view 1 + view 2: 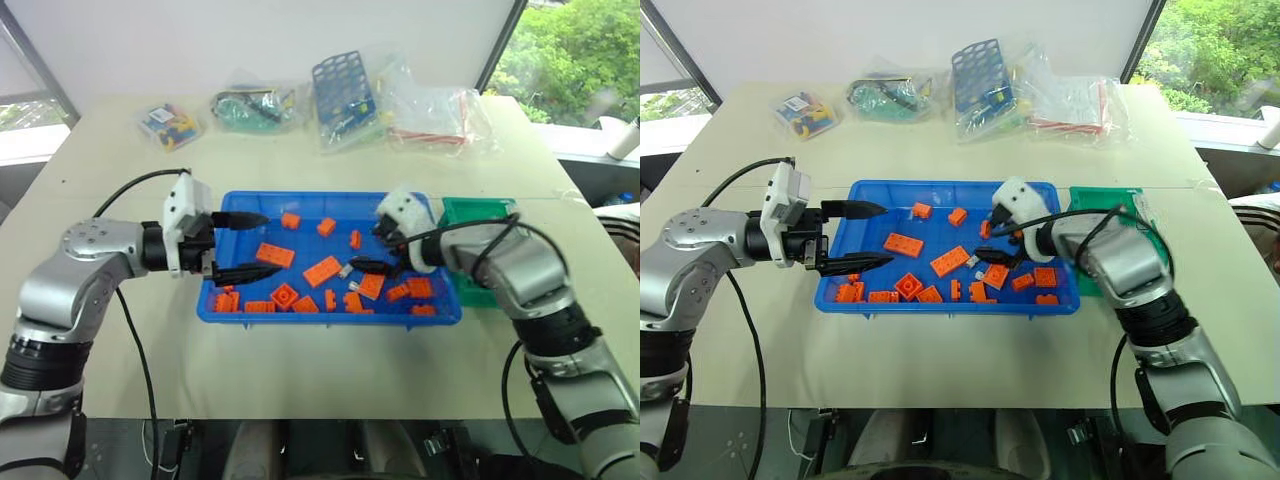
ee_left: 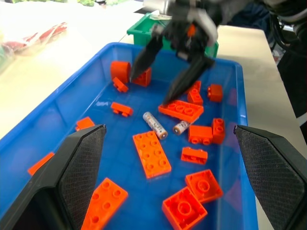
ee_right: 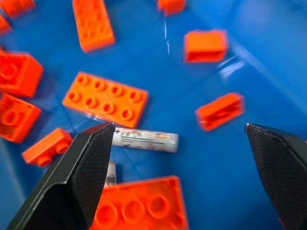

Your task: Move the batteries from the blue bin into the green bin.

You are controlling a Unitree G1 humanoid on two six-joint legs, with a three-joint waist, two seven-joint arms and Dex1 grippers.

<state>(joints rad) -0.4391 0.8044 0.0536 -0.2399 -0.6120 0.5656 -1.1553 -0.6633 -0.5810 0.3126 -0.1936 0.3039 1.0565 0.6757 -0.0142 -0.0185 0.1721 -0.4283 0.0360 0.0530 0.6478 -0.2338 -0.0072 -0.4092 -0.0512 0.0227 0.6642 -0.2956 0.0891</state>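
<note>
The left gripper (image 1: 243, 246) hangs spread wide over the left end of the blue bin (image 1: 240, 307), grasping nothing. In the left wrist view two batteries (image 2: 155, 125) lie among orange bricks (image 2: 151, 154). The right gripper (image 1: 381, 247), released wide, hovers above them. The green bin (image 1: 470, 212) touches the blue bin's right edge on the bench (image 1: 300, 360).

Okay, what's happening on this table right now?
The robot's right hand hangs open and empty inside the large shallow blue plastic bin, above two small silver-grey cylindrical batteries lying among orange plastic building bricks. The left hand is open at the bin's left end. The deeper green plastic bin sits beside the blue bin, at its right end.
</note>
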